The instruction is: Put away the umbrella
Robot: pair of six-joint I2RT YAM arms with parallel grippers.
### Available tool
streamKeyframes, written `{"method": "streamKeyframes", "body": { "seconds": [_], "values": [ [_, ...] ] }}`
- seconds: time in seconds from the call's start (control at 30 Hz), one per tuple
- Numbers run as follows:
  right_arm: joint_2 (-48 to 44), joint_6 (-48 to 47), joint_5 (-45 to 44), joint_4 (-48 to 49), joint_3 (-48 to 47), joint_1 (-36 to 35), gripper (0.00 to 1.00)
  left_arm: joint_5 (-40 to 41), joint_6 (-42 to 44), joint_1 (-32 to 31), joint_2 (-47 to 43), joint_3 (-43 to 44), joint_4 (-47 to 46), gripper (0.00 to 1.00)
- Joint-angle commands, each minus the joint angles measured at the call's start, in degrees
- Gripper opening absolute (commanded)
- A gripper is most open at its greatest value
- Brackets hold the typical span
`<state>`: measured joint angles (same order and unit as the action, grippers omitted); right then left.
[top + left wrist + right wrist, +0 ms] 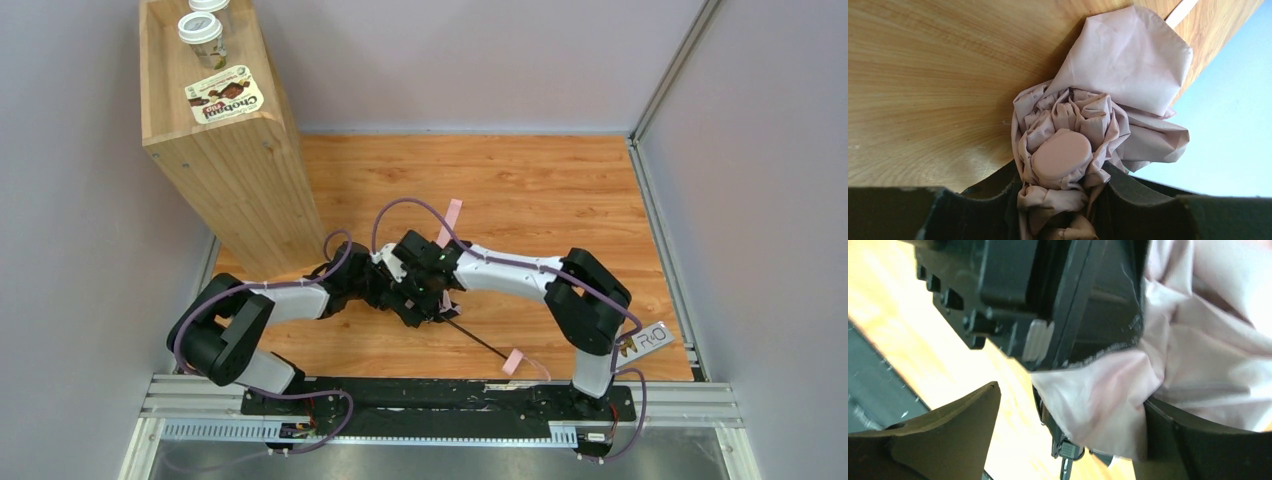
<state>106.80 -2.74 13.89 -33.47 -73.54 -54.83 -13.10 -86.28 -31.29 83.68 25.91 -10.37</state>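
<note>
Umbrella: the umbrella (1068,125) is a crumpled pink bundle, not an open canopy; it is over the table (560,190), near the wooden box (225,150), beside the corner of the box nearest to the arms
Left gripper: the left gripper (1060,200) is clamped on the gathered fabric, just under the round pink cap (1062,154)
Right gripper: the right gripper (1068,435) has its fingers wide apart; the fabric touches one finger but is not squeezed
Loose parts: a black shaft (478,340) sticks out on the side away from the box, and a thin strap (452,213) hangs free
Done, as I judge: the canopy is collapsed and gathered
Left, as I judge: the folds are untidy, the strap is not wrapped around, the shaft seems not pushed in, and the bundle is not yet put in any place
</note>
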Motion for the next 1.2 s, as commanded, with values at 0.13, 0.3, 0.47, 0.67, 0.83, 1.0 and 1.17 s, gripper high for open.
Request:
{"method": "streamKeyframes", "body": {
  "seconds": [0.13, 0.3, 0.47, 0.67, 0.83, 1.0, 1.17],
  "values": [
    [3.9, -1.4, -41.4, -3.0, -2.5, -10.3, 0.93, -1.0, 6.3, 0.3, 4.7, -1.0, 13.0, 0.00],
    [7.5, -1.7, -38.8, -2.1, -4.4, -10.6, 0.73, -1.3, 6.3, 0.4, 3.5, 0.1, 15.4, 0.00],
    [9.9, -0.7, -31.5, -1.9, -4.9, -10.5, 0.28, -1.0, 7.0, 0.4, 1.5, 1.0, 16.4, 0.00],
    [8.2, 2.2, -15.5, 1.5, -0.4, -6.4, 0.00, -2.0, 13.8, 0.5, 0.5, 2.8, 13.3, 0.22],
    [6.3, 4.8, -0.1, 5.3, 3.4, -1.6, 0.00, 1.4, 14.1, 0.6, -7.4, -2.9, 5.5, 0.79],
    [6.0, 7.4, 11.2, 8.9, 5.6, 3.0, 0.00, 3.1, 12.4, 1.5, -14.9, -7.8, 3.1, 0.80],
    [6.5, 8.5, 15.6, 10.4, 6.0, 5.3, 0.00, 1.1, 10.1, 2.7, -20.4, -11.8, 1.0, 0.81]
  ]
}}
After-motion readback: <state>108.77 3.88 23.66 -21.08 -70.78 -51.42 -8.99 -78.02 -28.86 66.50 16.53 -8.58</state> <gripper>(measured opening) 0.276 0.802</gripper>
